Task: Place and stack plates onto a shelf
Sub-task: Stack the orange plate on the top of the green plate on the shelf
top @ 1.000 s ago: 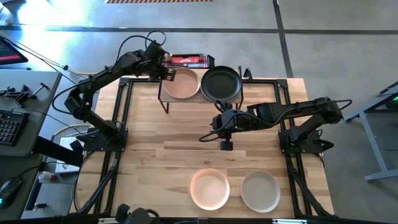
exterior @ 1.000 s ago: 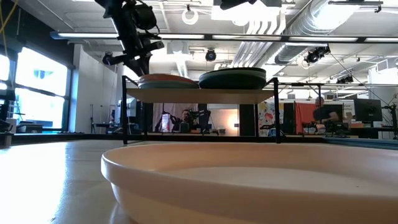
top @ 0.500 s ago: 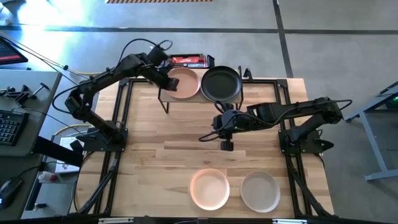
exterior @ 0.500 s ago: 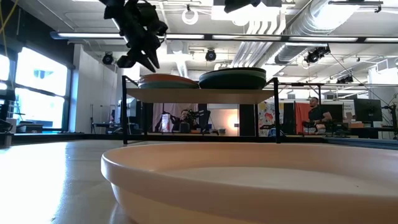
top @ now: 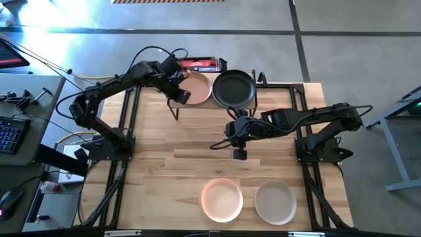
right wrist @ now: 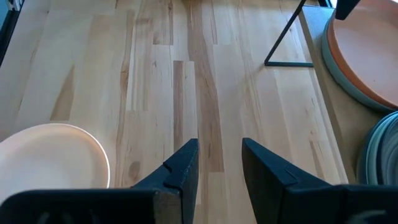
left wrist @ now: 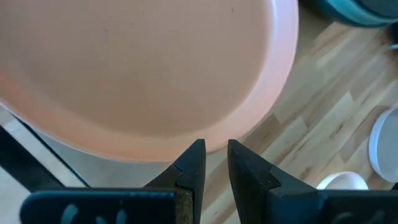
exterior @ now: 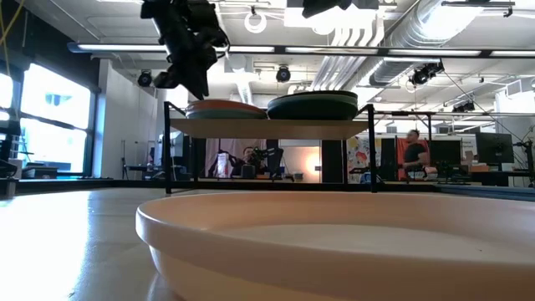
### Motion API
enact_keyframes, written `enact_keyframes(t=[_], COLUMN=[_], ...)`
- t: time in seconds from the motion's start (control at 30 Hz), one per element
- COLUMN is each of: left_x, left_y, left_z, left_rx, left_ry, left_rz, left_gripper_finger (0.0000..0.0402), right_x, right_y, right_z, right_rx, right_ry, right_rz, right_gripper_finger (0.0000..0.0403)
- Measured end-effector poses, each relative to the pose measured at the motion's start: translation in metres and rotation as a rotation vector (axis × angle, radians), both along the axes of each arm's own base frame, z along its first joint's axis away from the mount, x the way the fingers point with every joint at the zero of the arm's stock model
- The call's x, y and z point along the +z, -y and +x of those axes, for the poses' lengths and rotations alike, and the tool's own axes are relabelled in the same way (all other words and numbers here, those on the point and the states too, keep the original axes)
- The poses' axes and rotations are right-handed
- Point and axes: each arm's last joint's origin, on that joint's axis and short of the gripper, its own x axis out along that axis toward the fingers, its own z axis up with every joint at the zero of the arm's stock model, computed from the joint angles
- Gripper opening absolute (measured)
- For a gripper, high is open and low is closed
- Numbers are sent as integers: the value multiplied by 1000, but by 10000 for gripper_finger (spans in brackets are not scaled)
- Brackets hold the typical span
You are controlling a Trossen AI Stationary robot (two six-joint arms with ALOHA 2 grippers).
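**Clearly, the shelf stacks are the thing to protect**

Two piles already sit on the shelf [top: 214,99] at the far edge of the table [top: 164,164]: a peach-pink plate [top: 197,88] tops the left pile and a black plate [top: 233,89] tops the right one. Two more wait at the near edge, another peach-pink plate [top: 222,199] and, to its right, a cream-white plate [top: 275,202].

The left gripper [top: 182,96] hangs over the shelf's near-left corner, just beside the rim of the peach-pink top plate. Its fingers [left wrist: 191,163] stand only slightly apart, and they hold nothing; in its wrist view the plate's rim lies right ahead of the tips. The right gripper [top: 238,153] hovers over the middle of the table, jaws part open and empty, well apart from every plate.

The likeliest trouble, as I judge it, is a clipped rim. If the left gripper drops or swings toward the right while this close, a fingertip could catch the plate's edge and slide it off-centre, or tip the whole pile toward the near side of the shelf. A knock on the thin black leg [top: 174,108] below could shake both piles. Later, the right arm's reach toward the near plates passes low over bare wood; a poor pinch on a shallow rim might let a plate slip.
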Motion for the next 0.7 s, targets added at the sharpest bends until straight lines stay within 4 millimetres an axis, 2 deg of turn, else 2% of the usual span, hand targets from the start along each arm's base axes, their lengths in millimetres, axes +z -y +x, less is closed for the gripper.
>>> enact_keyframes(t=[0.17,0.3,0.7], left_x=[-2,-3,2], left_y=[2,1,3], left_z=[-1,0,-2], left_rx=[-4,15,8], left_ry=[-31,-48,-23], left_rz=[-20,28,28], left_gripper_finger=[56,56,55], right_x=[0,0,-1], right_y=[0,0,0], right_z=[0,0,-1], right_rx=[0,0,0], right_ry=[0,0,-8], right_rz=[0,0,0], right_gripper_finger=[101,101,101])
